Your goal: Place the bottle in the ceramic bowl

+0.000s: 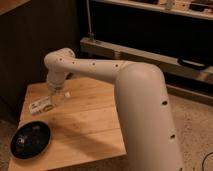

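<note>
The bottle (pixel 41 105) is small and whitish with a pale label. It is held on its side above the left part of the wooden table (pixel 90 125). The ceramic bowl (pixel 31 140) is a glossy black shallow bowl at the table's front left corner, just below the bottle and apart from it. My gripper (pixel 54 96) hangs from the white arm (pixel 100 70) directly above and just right of the bottle, well above the tabletop. The gripper holds the bottle.
A dark wall panel (pixel 35 45) stands behind the table. A metal shelf rail (pixel 150 55) runs across the back right. Speckled floor (pixel 195 125) lies to the right. My own large arm link (pixel 145 115) covers the table's right side.
</note>
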Available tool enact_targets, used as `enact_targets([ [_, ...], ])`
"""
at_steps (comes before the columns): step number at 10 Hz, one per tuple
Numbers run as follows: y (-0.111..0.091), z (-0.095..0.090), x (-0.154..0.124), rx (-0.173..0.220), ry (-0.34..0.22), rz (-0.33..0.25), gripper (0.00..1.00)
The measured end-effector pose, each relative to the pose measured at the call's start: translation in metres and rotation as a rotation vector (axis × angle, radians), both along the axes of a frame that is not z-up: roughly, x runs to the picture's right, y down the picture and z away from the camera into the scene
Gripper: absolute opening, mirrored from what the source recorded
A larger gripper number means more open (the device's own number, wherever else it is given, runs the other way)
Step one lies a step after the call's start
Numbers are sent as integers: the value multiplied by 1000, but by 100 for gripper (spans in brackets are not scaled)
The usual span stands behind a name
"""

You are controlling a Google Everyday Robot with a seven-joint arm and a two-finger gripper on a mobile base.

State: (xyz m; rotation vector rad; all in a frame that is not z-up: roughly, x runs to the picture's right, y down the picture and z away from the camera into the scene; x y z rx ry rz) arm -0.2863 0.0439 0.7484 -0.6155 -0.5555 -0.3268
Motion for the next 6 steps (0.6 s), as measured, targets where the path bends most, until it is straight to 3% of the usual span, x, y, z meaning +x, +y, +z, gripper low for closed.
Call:
enact_targets([
  [3, 11, -9, -1, 6, -20, -44, 0],
  [6, 11, -8, 0, 6, -19, -44, 0],
])
